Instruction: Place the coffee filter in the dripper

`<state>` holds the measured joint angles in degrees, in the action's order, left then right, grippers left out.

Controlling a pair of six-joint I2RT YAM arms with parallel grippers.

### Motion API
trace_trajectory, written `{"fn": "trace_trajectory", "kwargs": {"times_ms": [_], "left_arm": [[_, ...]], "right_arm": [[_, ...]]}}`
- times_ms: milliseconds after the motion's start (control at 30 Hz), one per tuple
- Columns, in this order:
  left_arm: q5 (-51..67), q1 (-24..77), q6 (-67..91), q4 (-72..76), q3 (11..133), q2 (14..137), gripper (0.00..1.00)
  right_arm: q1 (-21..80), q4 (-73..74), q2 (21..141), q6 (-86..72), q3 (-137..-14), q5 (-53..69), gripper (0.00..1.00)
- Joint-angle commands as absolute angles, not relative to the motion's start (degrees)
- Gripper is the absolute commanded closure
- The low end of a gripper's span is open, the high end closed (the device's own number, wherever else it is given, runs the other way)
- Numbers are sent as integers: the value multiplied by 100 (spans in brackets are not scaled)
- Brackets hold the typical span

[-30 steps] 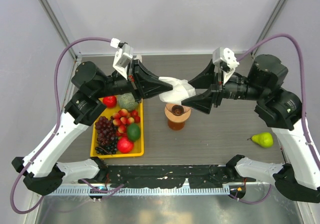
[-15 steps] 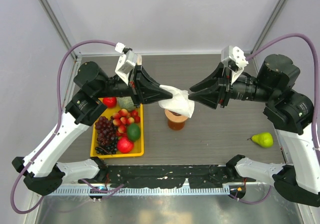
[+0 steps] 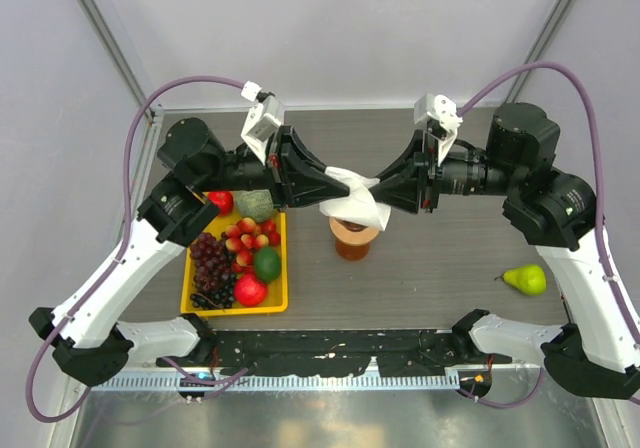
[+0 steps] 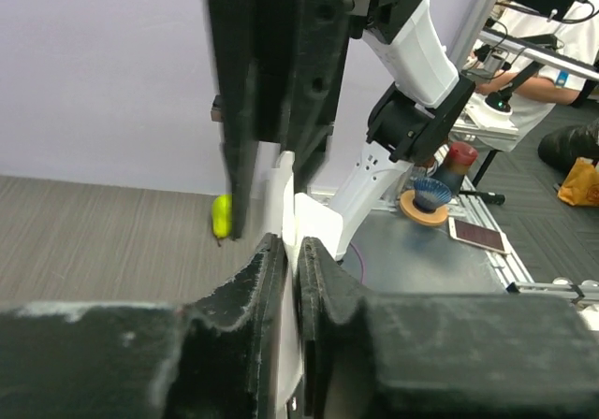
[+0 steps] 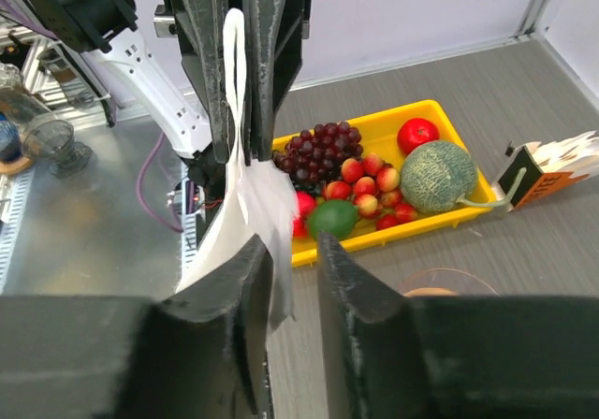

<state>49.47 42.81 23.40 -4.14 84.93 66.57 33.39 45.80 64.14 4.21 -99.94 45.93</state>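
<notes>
Grey wood-grain worktop fills the floor of a pale-walled cell, and above its middle the filter hangs in the air as a crumpled white sheet, its lower edge drooping over the far side of the dripper without sitting in it. The dripper's tan collar shows just below the paper, perched on a jug of amber-brown liquid. The left claw reaches in from the left with its fingers pressed together on the filter's upper edge – the left wrist view shows a thin strip of white pinched between them. The right claw comes in from the opposite side, tip to tip with the left one; in the right wrist view its fingers stand narrowly apart, the paper draped against one of them and its edge reaching into the gap, not clamped. Left of the dripper, a yellow tray lies on the worktop holding grapes, a melon, a red apple and other fruit. A paper bundle stands just beyond the tray's melon end in the right wrist view. Well apart, toward the near right of the worktop, lies a green pear – on its own.
</notes>
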Motion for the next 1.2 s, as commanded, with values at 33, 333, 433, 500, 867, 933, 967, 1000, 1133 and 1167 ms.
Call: {"fn": "trace_trajectory", "kwargs": {"times_ms": [33,333,433,500,867,933,967,1000,1133,1167], "left_arm": [[4948,4254,2514,-561,8833,6768,59],[2984,3437,1497,-1625,8772,6197,1],[2951,3472,871,-1652,8797,6187,1],[3792,3498,171,-1941,9122,6380,1],[3033,5361,-4244,-4236,9879,6969,1],[2761,5493,-4516,-4271,9905,7127,3],[2681,5537,-4578,-4306,9966,7215,3],[2568,5607,-4623,-4350,10036,7338,3],[2111,5774,-4676,-4483,10283,7699,4],[1944,5809,-4711,-4482,10248,7734,4]], "right_arm": [[3384,4271,6547,246,-9958,4720,95],[3357,4123,6223,-605,-9371,1150,95],[3357,4227,6363,-747,-9360,116,95],[3357,4228,6460,-747,-9360,-333,95],[3568,4368,6768,-757,-9554,-158,95],[3708,4359,6733,-607,-9536,-150,95],[3822,4368,6706,-502,-9527,-167,95],[3867,4359,6689,-466,-9501,-184,95],[3946,4351,6627,-352,-9422,-220,95],[3955,4359,6618,-334,-9413,-255,95]]}}
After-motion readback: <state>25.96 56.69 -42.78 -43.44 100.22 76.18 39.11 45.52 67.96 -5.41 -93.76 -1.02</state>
